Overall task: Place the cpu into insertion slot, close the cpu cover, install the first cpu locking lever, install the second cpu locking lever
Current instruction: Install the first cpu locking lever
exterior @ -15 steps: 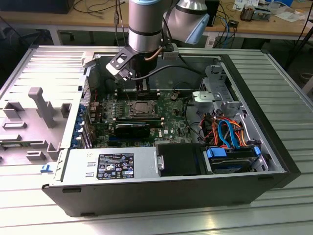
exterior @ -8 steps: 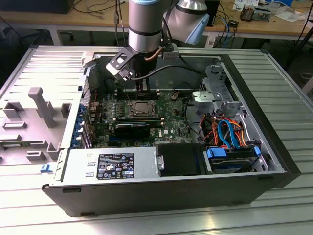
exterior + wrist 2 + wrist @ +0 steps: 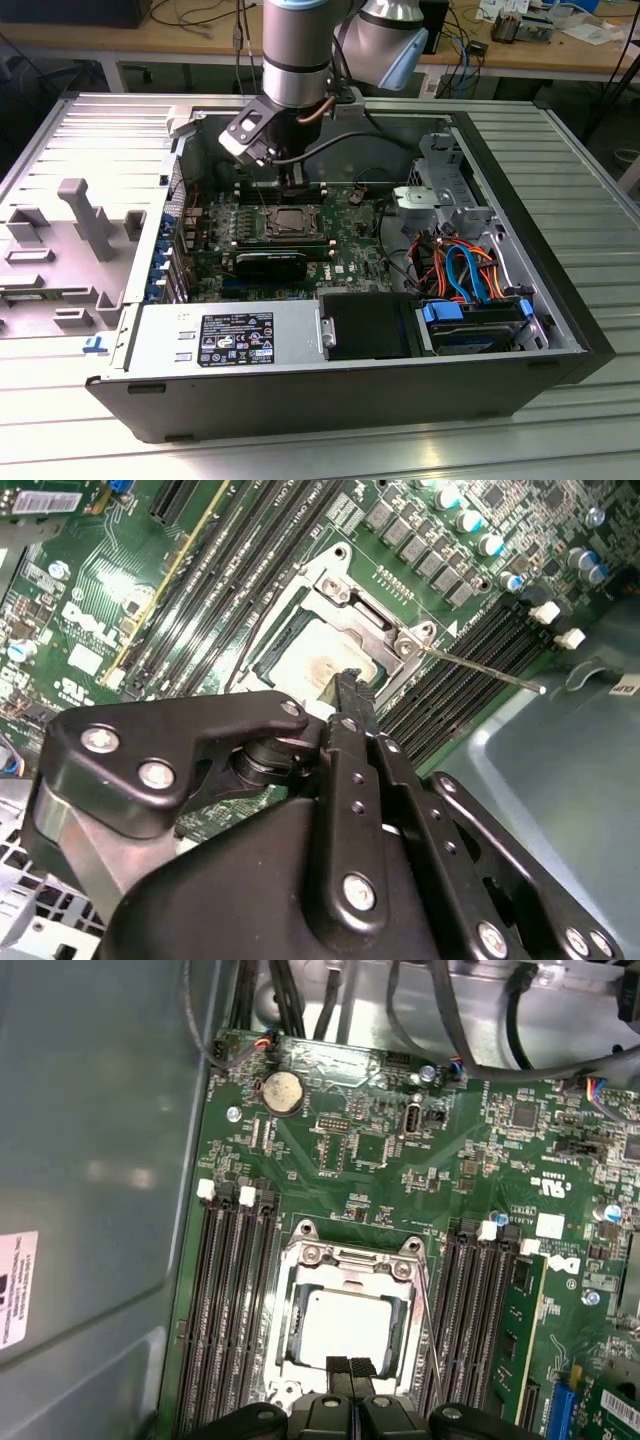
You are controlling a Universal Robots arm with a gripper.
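The cpu lies flat in the insertion slot of the green motherboard, its dull silver top showing. The cpu cover is down around it as a silvery frame. My gripper hangs just above an edge of the socket, fingers shut together with nothing between them. In the second wrist view its black fingertips stand over the cpu edge. A thin metal locking lever sticks out from the socket corner, raised over the memory slots. In the exterior view the gripper is over the socket.
Black memory slots flank the socket on both sides. A black card sits in front of it in the exterior view. Orange and blue cables and a drive cage fill the case's right; the power supply lies along the front.
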